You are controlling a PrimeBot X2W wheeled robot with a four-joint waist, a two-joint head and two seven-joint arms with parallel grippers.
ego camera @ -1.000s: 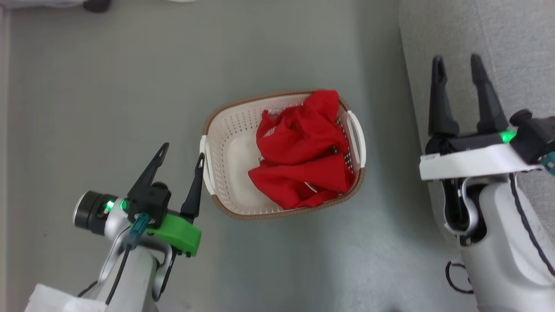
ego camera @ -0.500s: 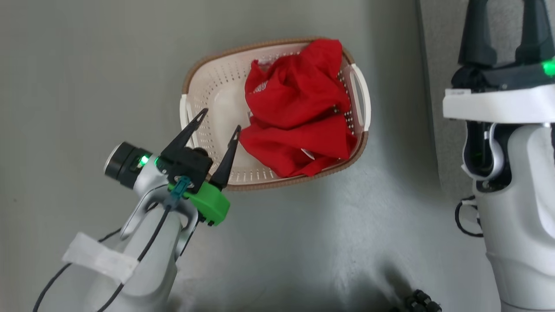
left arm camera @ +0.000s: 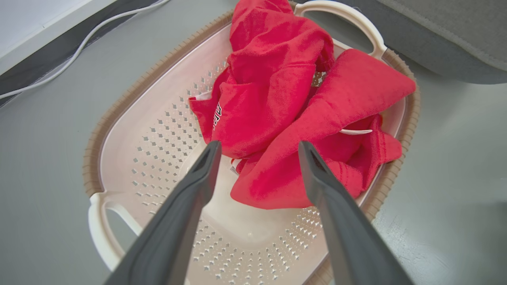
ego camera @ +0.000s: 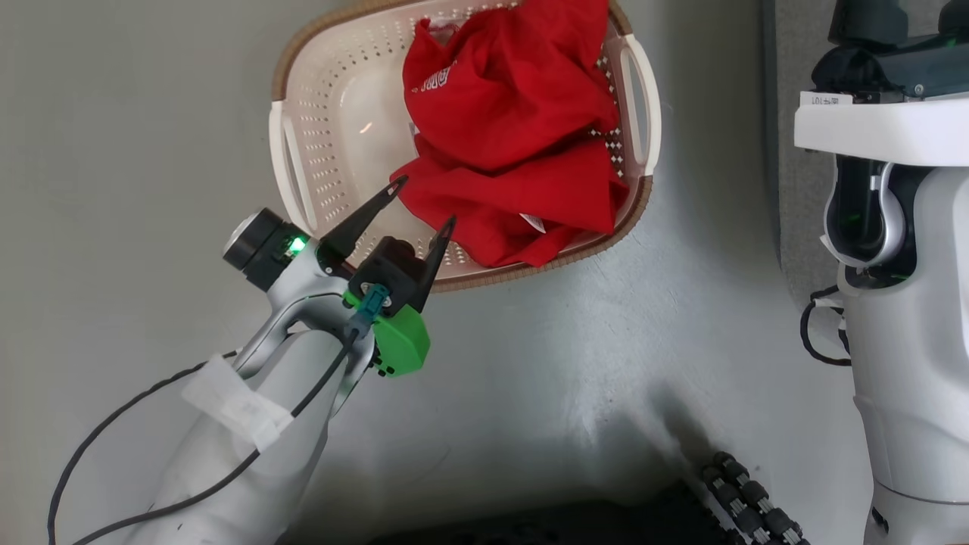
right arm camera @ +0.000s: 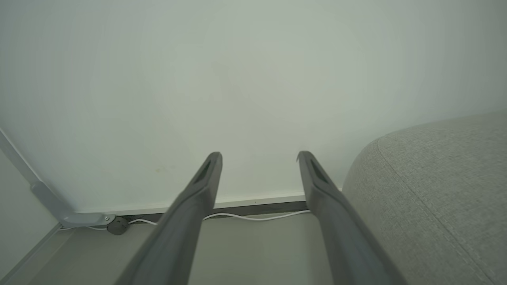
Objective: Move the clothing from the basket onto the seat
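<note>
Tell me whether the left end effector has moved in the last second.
Yes. Against the basket, the left end effector went from outside its left handle to over its rim, open, near the clothing.

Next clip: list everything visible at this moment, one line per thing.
clothing: one heap, bright red, in the basket's seat-side half
basket: one, cream with brown rim, on the floor
seat: one, grey, beside the basket
cable: one, white, along the foot of the wall
left gripper: one, dark fingers, open, over the basket's near rim
right gripper: one, dark fingers, open, empty, beside the seat
</note>
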